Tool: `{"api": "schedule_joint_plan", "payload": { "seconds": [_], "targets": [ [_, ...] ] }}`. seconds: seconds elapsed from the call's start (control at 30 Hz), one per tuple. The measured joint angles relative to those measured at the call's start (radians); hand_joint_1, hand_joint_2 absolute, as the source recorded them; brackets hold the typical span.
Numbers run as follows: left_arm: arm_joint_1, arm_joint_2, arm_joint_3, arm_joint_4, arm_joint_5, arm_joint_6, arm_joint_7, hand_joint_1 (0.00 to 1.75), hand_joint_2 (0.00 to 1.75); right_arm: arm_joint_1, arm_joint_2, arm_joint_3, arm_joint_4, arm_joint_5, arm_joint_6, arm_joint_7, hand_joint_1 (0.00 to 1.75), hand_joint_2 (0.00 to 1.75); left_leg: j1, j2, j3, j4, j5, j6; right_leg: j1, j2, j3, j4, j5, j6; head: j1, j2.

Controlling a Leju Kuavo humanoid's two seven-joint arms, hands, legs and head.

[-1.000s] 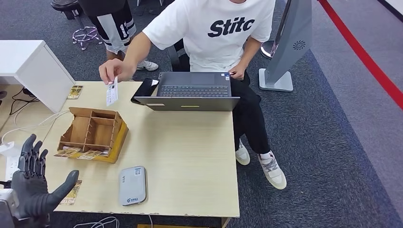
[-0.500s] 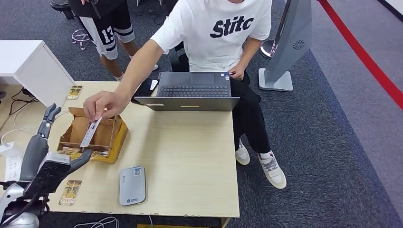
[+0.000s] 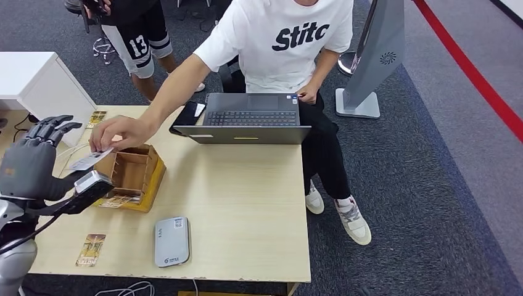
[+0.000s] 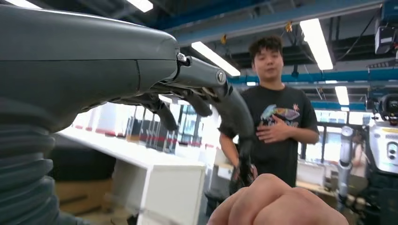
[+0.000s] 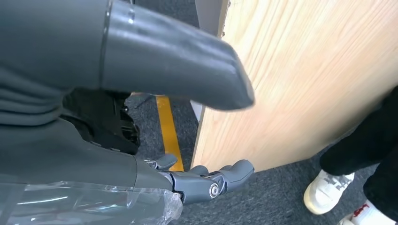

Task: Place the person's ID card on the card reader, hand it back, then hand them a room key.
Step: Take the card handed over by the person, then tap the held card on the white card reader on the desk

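Fingers point(image 3: 52, 126) of left hand point(image 3: 31, 166) spread, ungrasping, ID card point(image 3: 86, 160) just beside thumb, in person's hand point(image 3: 117, 132)

left hand point(image 3: 29, 165): dark grey moulded shell, darker jointed fingers, silver screw heads
left forearm point(image 3: 15, 262): silver rounded casing, thin black cable
right hand point(image 5: 141, 61): grey ribbed cover, thick grey thumb

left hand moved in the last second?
Yes. The left hand has moved from the table's near left corner and now sits beside the wooden organizer, under the ID card the person holds out.
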Motion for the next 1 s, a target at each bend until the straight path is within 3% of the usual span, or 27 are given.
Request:
{"api": "schedule_joint_plan", "payload": {
  "seconds": [0.2, 0.57, 1.0],
  "targets": [
    [-0.023, 0.043, -0.010, 0.025, -0.102, 0.063, 0.008, 1.75, 1.75, -0.009, -0.003, 0.019, 0.011, -0.020, 0.025, -0.015, 0.00, 1.75, 0.000, 0.000, 0.000, 0.000, 0.000, 0.000, 0.000, 0.000, 0.000, 0.000, 0.000, 0.000, 0.000, 0.000],
    [-0.020, 0.045, -0.011, 0.027, -0.092, 0.135, -0.009, 1.75, 1.75, -0.018, -0.004, 0.038, 0.024, -0.027, 0.040, -0.024, 0.00, 1.75, 0.000, 0.000, -0.001, 0.000, 0.000, 0.000, 0.000, 0.000, 0.000, 0.000, 0.000, 0.000, 0.000, 0.000],
    [0.143, -0.037, -0.016, -0.047, -0.085, 0.236, -0.065, 1.75, 1.75, -0.015, -0.005, 0.040, 0.019, -0.052, 0.035, -0.036, 0.00, 1.75, 0.000, 0.000, -0.001, 0.000, -0.001, 0.001, 0.000, 0.000, 0.000, -0.001, 0.000, 0.000, 0.000, 0.000]
  ]
}}
